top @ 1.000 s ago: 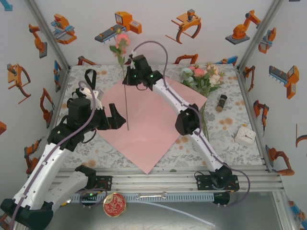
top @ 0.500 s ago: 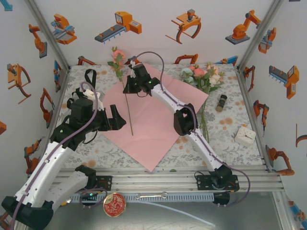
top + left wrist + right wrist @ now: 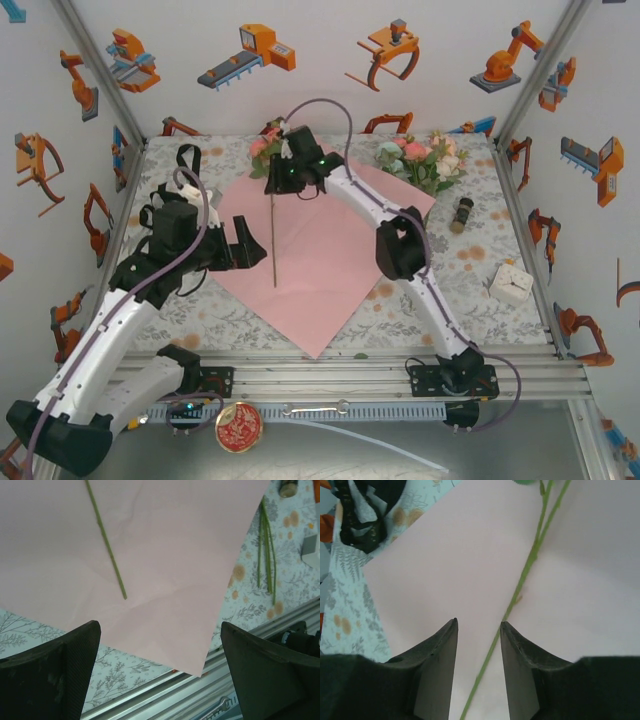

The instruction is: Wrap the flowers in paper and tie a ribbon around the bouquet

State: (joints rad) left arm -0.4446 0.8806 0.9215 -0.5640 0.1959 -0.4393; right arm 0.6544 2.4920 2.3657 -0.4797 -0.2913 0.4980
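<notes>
The paper (image 3: 320,270) lies flat, pink side up, as a diamond in the middle of the table. One pink rose rests on it, head (image 3: 262,148) at the back corner, stem (image 3: 274,240) running toward me. My right gripper (image 3: 283,178) is low over the upper stem, open; the stem (image 3: 520,585) lies loose below its fingers (image 3: 478,625). My left gripper (image 3: 250,243) hovers open over the paper's left side, nothing between its fingers (image 3: 160,670). The other flowers (image 3: 425,160) lie bunched at the back right. The black ribbon (image 3: 187,160) sits at the back left.
A small brown bottle (image 3: 464,213) and a white box (image 3: 511,283) sit on the right of the tablecloth. Loose stems (image 3: 267,555) trail off the paper's right corner. The aluminium rail (image 3: 330,368) marks the near edge, with a red round tin (image 3: 238,425) below it.
The right gripper has brought the rose down from upright to lying on the paper, then parted its jaws and let the stem go. The left arm has barely moved.
</notes>
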